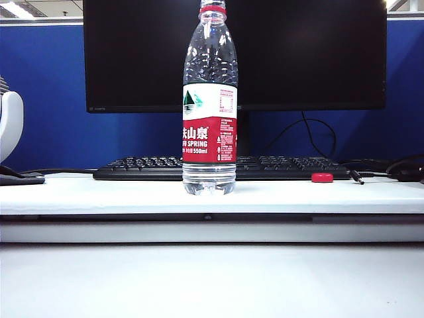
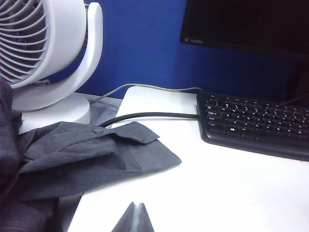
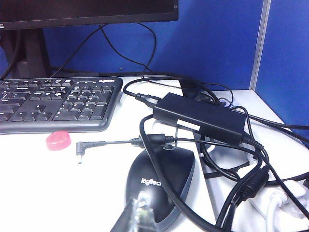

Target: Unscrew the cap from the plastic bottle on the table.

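Exterior: plastic bottle (image 1: pixel 209 106) stands centre frame on the desk (image 1: pixel 99 193); cap (image 1: pixel 322 177) already lies off, lower right by the keyboard (image 1: pixel 278 168). No arms visible.

Left wrist: left gripper (image 2: pixel 134 218) at bottom centre, jaws almost closed, near a grey shirt (image 2: pixel 87 157).

Right wrist: right gripper (image 3: pixel 139 212) bottom centre, jaws closed, empty, above a mouse (image 3: pixel 161 181); cap (image 3: pixel 58 140) centre-left. We judge both should simply hold clear.

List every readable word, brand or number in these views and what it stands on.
"SPRING", "550ml", Chinese characters: the plastic bottle, red label.
"logitech": the mouse.
"logitech": the keyboard, corner, barely legible.
Monitor bezel logo: "HDMI".
Bottle's white panel print: too small.
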Tool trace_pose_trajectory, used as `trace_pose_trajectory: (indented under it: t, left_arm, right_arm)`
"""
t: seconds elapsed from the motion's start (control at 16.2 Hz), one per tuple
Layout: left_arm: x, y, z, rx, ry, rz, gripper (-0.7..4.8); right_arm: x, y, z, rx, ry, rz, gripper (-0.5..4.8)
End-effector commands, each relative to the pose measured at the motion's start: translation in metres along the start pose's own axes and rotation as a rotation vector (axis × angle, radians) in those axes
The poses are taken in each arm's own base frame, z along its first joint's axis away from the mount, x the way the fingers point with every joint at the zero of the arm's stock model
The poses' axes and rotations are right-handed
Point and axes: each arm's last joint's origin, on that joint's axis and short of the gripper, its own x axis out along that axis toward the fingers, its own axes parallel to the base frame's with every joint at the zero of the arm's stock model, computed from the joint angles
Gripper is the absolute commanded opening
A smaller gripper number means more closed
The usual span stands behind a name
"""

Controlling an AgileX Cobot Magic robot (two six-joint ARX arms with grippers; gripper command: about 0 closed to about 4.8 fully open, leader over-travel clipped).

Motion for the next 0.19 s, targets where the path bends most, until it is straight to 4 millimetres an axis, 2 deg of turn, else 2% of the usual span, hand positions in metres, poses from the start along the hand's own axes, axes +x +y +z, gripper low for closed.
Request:
trace_pose_trajectory:
  t: [0.06,0.19]
  left_arm:
    - [-0.0002,0.0,0.0011,-0.003,-0.011,0.0,-0.04]
    - [-0.0002,0.0,0.0011,-0.003,-0.011,0.0,-0.04]
  right_arm:
    - [0.0001,0.0,0.0004,-0.001,-0.012,-0.001,-0.03]
    - [0.0001,0.0,0.0004,-0.001,-0.012,-0.001,-0.03]
